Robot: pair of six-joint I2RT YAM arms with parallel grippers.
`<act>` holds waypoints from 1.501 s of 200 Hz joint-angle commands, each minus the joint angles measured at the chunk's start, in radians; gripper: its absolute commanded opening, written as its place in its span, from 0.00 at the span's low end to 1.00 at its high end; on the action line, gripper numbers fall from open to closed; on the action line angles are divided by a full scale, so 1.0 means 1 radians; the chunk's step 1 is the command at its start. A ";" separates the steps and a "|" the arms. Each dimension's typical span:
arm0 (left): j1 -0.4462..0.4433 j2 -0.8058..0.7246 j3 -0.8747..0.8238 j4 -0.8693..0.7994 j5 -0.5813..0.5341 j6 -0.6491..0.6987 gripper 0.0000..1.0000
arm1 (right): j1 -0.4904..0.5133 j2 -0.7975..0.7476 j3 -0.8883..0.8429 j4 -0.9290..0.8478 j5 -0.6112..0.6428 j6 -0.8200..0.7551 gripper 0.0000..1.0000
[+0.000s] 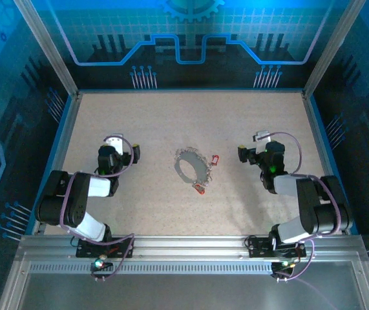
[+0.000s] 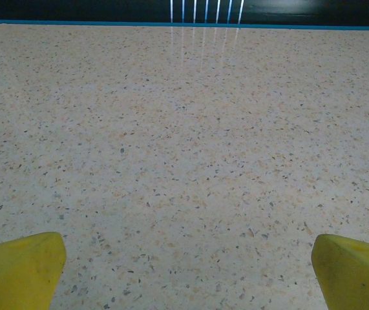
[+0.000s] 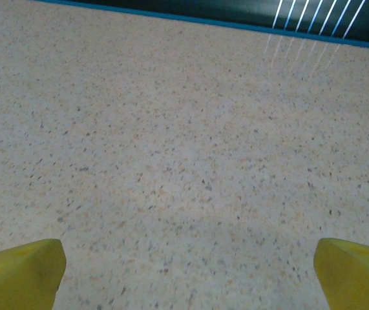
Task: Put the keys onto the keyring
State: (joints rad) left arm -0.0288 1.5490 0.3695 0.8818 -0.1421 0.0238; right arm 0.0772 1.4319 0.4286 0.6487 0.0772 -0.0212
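The keyring, a thin silvery bumpy loop, lies flat at the middle of the speckled table. One red-headed key rests at the loop's right side, and another key lies at its near right edge; whether they are threaded on the loop is too small to tell. My left gripper sits well to the left of the loop. My right gripper sits off to its right. In the left wrist view my left gripper is open, its yellow fingertips wide apart over bare table. In the right wrist view my right gripper is open over bare table too.
A blue-edged rim and dark walls bound the table at the back and sides. Both arm bases are bolted to the metal rail along the near edge.
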 commanded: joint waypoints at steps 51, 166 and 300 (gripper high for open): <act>-0.255 -0.402 0.120 -0.322 -0.188 0.131 0.99 | 0.022 -0.508 0.218 -0.591 0.133 0.210 1.00; -0.272 -0.540 0.583 -1.113 0.060 -0.315 0.99 | 0.027 -0.630 0.125 -0.922 0.181 0.916 0.99; -0.253 -0.141 0.689 -1.131 0.318 -0.189 0.99 | 0.540 -0.022 0.400 -1.153 -0.271 0.474 0.54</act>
State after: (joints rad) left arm -0.2951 1.4189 1.0393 -0.2451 0.1570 -0.1741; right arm 0.5838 1.3697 0.7734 -0.4694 -0.1215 0.5007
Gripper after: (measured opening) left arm 0.990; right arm 0.554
